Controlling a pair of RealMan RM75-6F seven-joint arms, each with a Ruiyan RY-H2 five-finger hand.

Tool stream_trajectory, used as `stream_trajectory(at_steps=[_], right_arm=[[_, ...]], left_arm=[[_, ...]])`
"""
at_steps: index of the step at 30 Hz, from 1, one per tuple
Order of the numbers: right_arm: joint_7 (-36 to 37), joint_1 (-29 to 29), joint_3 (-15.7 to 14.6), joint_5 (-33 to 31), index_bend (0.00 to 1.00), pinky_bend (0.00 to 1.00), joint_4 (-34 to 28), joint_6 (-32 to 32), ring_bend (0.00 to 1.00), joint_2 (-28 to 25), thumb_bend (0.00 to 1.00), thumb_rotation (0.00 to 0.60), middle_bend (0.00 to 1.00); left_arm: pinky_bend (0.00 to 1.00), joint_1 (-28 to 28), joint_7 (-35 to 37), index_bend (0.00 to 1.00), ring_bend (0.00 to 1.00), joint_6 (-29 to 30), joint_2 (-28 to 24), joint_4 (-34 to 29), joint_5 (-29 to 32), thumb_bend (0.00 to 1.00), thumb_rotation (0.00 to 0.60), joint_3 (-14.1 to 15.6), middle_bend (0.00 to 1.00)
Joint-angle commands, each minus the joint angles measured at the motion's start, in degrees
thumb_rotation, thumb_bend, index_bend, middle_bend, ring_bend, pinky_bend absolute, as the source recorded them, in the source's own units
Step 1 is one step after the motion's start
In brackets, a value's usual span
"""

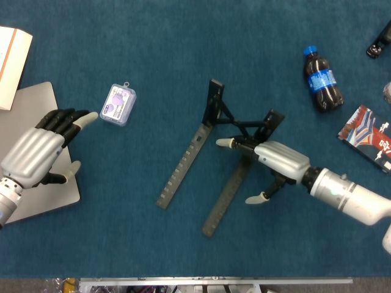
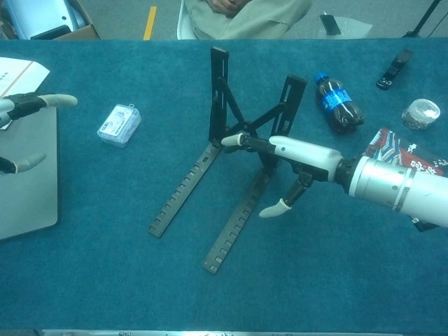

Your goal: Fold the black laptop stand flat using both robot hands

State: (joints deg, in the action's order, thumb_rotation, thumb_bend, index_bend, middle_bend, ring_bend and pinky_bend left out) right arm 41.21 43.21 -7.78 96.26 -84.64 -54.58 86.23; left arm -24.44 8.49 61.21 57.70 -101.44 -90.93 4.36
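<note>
Right robot hand [image 1: 278, 160] touches the laptop stand [image 1: 211, 160] with fingers spread; left robot hand [image 1: 38, 151] released (labels unreadable)

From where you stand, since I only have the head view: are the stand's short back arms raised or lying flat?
Observer: Raised. In the chest view both uprights of the laptop stand stand up from the table, not folded.
Operator: Where is my right hand against them?
Observer: The right hand hangs above the long rails, with one outstretched fingertip beside the base of the left upright. I cannot confirm contact.
Operator: Anything at the far right that my view cuts off?
Observer: A pale roll, perhaps tape, lies right of the cola bottle.
</note>
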Motion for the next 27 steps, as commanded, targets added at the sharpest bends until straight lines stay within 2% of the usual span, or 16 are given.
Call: stream_trajectory(at_steps=[1, 13, 27], right_arm=[[0.72, 0.09, -0.24, 0.97, 0.0, 0.01, -0.66, -0.7, 0.0, -0.36, 0.01, 0.6, 0.1], [1.26, -0.78, -0.92, 7.6, 0.0, 0.01, -7.1, -9.84, 0.0, -4.95, 0.01, 0.6, 0.1], [-1.56, -2.53, 2.61, 9.83, 0.0, 0.01, -11.45, -19.7, 0.0, -9.3, 0.01, 0.6, 0.1]], left_arm=[[0.04, -0.01, 0.09, 0.02, 0.0, -0.01, 0.07, 0.07, -0.12, 0.41, 0.6, 0.05, 0.06], [0.04, 0.21, -0.17, 0.02, 0.0, 0.42, -0.31, -0.37, -0.12, 0.41, 0.6, 0.04, 0.06], [0.04, 0.0, -1.03, 0.02, 0.0, -0.45, -0.2, -0.71, 1.04, 0.41, 0.6, -0.21, 0.06]])
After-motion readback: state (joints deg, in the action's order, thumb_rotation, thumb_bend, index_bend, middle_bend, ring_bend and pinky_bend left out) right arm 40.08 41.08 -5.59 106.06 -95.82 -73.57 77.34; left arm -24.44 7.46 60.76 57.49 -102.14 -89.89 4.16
